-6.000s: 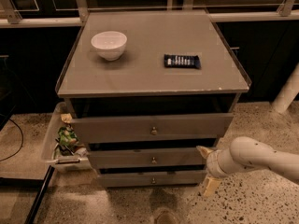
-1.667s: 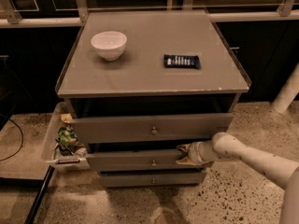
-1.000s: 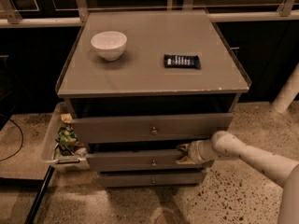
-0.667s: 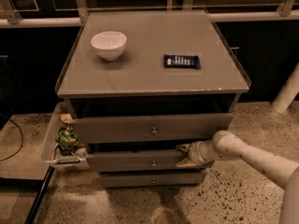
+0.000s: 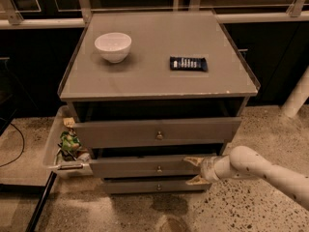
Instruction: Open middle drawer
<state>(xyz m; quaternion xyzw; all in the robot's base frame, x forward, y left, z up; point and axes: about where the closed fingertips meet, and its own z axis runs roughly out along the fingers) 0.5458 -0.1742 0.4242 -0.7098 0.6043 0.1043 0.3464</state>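
Observation:
The middle drawer (image 5: 130, 167) is a flat grey front with a small brass knob (image 5: 159, 168) at its centre, set between a taller drawer (image 5: 145, 132) above and a thin drawer (image 5: 140, 186) below. My gripper (image 5: 194, 170) reaches in from the right on a white arm (image 5: 251, 166). It is at the right end of the middle drawer's front, well right of the knob. Its fingers are spread, one fingertip (image 5: 192, 160) at the front's upper edge and the other at its lower edge. The middle drawer's front sits a little forward of the bottom one.
A white bowl (image 5: 113, 46) and a dark snack bar (image 5: 188, 63) lie on the cabinet top (image 5: 159, 83). A side bin (image 5: 52, 146) with a green bag (image 5: 69, 144) hangs at the cabinet's left. A white post (image 5: 295, 98) stands at the right on the speckled floor.
Since six seconds ago my gripper has moved left and down from beside the cabinet to the middle drawer's right end. Over the last second it has moved slightly down.

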